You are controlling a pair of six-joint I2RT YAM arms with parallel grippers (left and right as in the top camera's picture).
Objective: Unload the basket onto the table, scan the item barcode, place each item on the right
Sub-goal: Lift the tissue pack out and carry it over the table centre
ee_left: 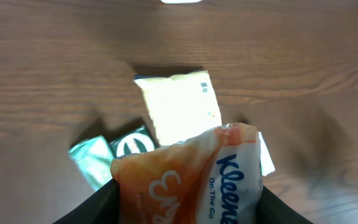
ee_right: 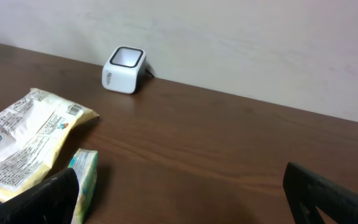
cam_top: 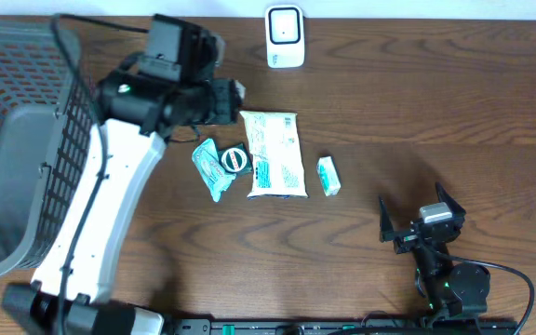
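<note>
Only the left wrist view shows the Kleenex pack [ee_left: 191,177], clamped in the left fingers [ee_left: 95,208] above a white pouch [ee_left: 179,102]; overhead, the arm [cam_top: 124,177] hides it. Beyond stands the scanner [cam_top: 285,37]; the right fingers [ee_right: 328,193] gape empty.

One scanner [cam_top: 285,35], one basket [cam_top: 7,140], one tissue pack [ee_left: 191,180], three packets [cam_top: 275,154]

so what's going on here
The left gripper holds a Kleenex On The Go tissue pack above the table, short of the white barcode scanner at the far edge. The right gripper sits open and empty near the front. A white pouch, a teal packet and a small box lie between them.
</note>
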